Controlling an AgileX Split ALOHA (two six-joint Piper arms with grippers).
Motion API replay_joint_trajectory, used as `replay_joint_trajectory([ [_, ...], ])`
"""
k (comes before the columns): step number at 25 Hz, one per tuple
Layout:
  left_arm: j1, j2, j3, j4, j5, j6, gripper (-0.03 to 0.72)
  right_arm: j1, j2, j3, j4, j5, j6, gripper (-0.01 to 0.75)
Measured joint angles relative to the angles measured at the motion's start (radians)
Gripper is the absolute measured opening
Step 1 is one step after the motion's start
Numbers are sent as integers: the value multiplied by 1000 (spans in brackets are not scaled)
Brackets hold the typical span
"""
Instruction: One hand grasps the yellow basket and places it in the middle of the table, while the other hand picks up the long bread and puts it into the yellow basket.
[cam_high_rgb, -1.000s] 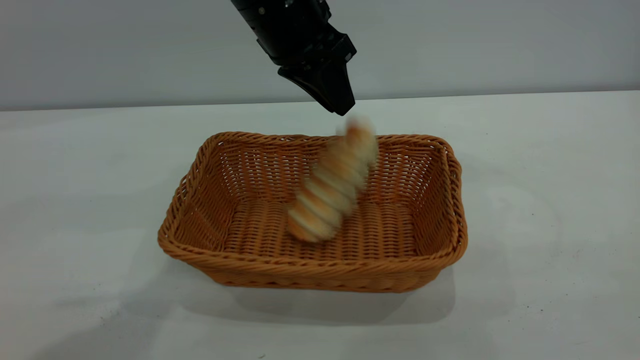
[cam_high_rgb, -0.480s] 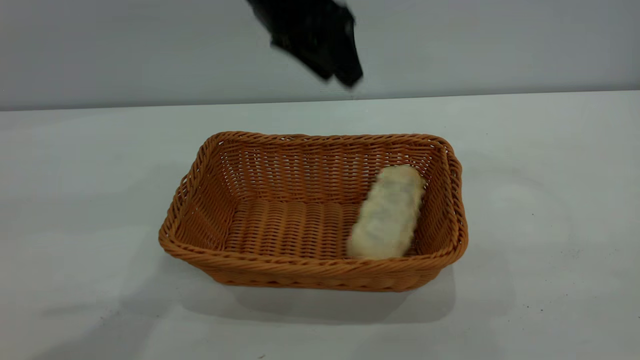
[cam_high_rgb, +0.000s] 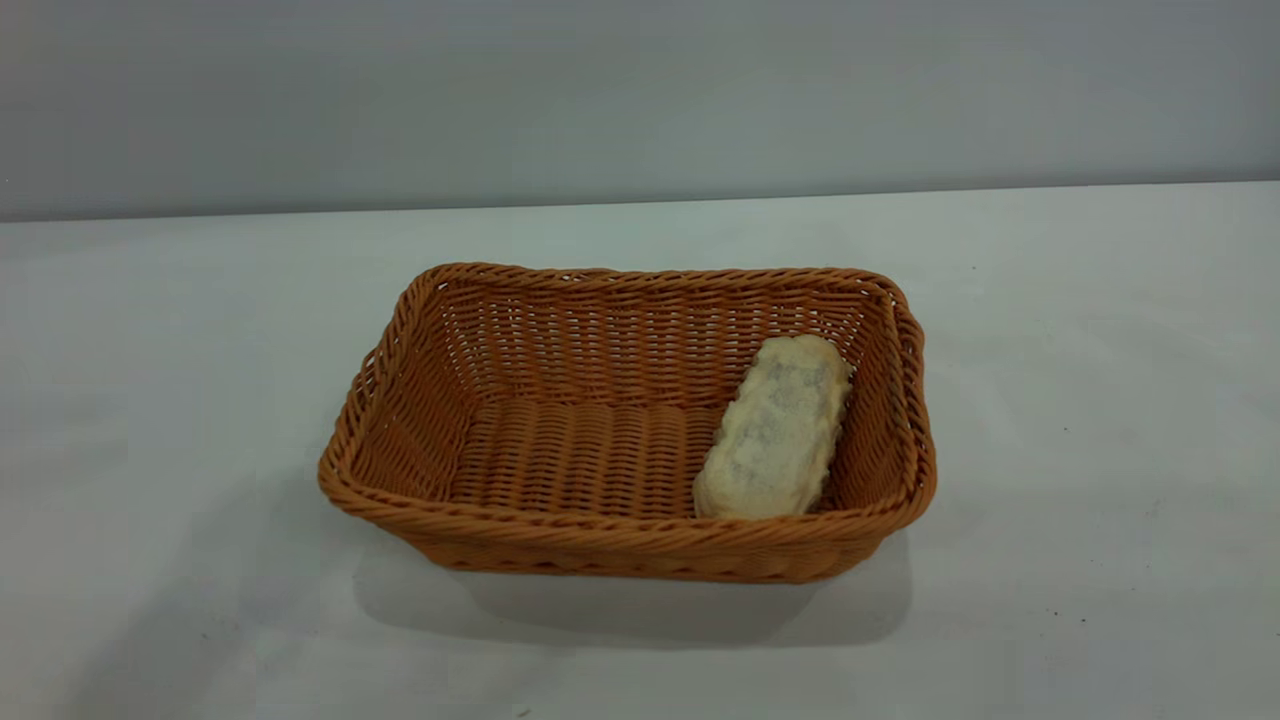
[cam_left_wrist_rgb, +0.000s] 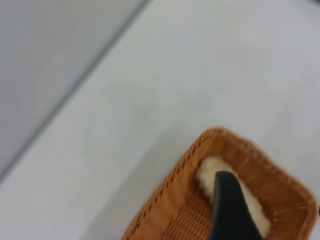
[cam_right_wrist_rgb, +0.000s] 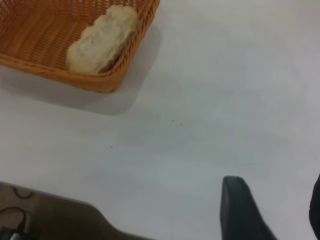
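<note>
The yellow basket (cam_high_rgb: 620, 535) stands on the white table (cam_high_rgb: 1100, 400), near its middle. Inside it, the long bread (cam_high_rgb: 775, 430) lies against the right-hand wall, pale mottled underside up. No gripper shows in the exterior view. In the left wrist view my left gripper (cam_left_wrist_rgb: 272, 210) hangs high over the basket (cam_left_wrist_rgb: 165, 200) and the bread (cam_left_wrist_rgb: 207, 172), open and holding nothing, one black finger (cam_left_wrist_rgb: 227, 205) in plain sight. My right gripper (cam_right_wrist_rgb: 275, 200) hovers open over bare table, well apart from the basket (cam_right_wrist_rgb: 100, 82) and the bread (cam_right_wrist_rgb: 102, 37).
A grey wall (cam_high_rgb: 640, 90) runs behind the table. The right wrist view shows the table's edge with dark floor and cables (cam_right_wrist_rgb: 20, 220) beyond it. White tabletop stretches out on every side of the basket.
The bread fell from the black gripper, tumbled to the basket's right side and settled underside up. That gripper rose out of the exterior view.
</note>
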Motion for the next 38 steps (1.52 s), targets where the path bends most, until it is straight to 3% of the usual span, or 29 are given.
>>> replay_joint_trajectory([
  [7, 0, -358, 0, 14, 82, -135, 486, 0, 0, 0, 1, 0, 0, 319],
  [14, 0, -803, 85, 247, 127, -392, 486, 0, 0, 0, 1, 0, 0, 319],
  [23, -1, -1395, 528, 585, 176, -592, 446, 0, 0, 0, 1, 0, 0, 319],
  [29, -3, -1595, 762, 610, 230, -648, 368, 0, 0, 0, 1, 0, 0, 319],
  [38, 62, -1670, 1042, 638, 231, -616, 360, 0, 0, 0, 1, 0, 0, 319],
])
